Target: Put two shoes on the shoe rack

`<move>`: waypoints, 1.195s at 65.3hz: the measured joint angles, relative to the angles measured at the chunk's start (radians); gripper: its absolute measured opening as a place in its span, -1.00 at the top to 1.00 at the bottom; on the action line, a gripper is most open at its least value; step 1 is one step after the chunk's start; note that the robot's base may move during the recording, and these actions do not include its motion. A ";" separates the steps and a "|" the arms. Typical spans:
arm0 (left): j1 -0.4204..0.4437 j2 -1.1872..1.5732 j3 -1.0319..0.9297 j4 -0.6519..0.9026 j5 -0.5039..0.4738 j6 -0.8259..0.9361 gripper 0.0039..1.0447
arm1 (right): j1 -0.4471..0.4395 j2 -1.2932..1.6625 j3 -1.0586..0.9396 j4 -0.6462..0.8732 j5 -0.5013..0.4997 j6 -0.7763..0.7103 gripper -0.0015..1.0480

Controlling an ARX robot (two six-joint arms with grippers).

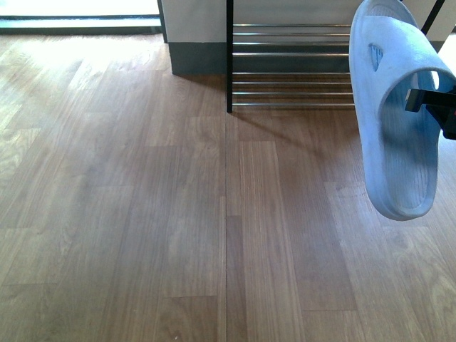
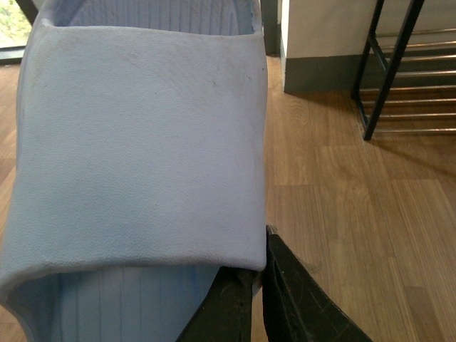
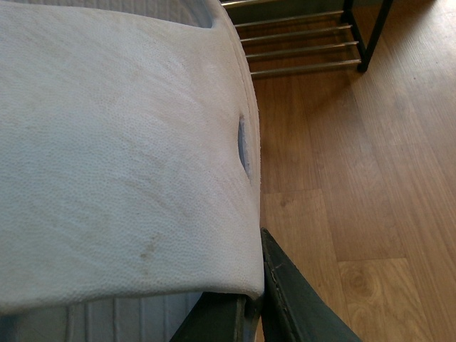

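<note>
A pale blue slide shoe (image 1: 395,121) hangs in the air at the right of the front view, held by my right gripper (image 1: 427,100), whose black fingers pinch the edge of its strap. In the right wrist view that shoe (image 3: 121,157) fills most of the picture, with the right gripper (image 3: 255,303) shut on the strap's edge. A second pale blue shoe (image 2: 135,142) fills the left wrist view, and my left gripper (image 2: 260,281) is shut on its strap. The left arm does not show in the front view. The shoe rack (image 1: 292,68) stands at the back against the wall.
Brown wood-plank floor (image 1: 178,214) spreads in front of the rack. A white wall with a dark grey skirting (image 1: 196,57) stands left of the rack. The rack's black post (image 2: 388,71) and silvery rods (image 3: 299,43) show in both wrist views.
</note>
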 joint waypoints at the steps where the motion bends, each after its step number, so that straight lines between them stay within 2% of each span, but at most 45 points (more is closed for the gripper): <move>1: -0.002 -0.009 -0.006 0.000 -0.003 0.000 0.97 | 0.000 0.000 0.000 0.000 0.000 0.000 0.97; 78: -0.014 -0.048 -0.035 0.000 -0.009 0.000 0.97 | 0.000 0.000 0.000 0.000 0.000 0.000 0.97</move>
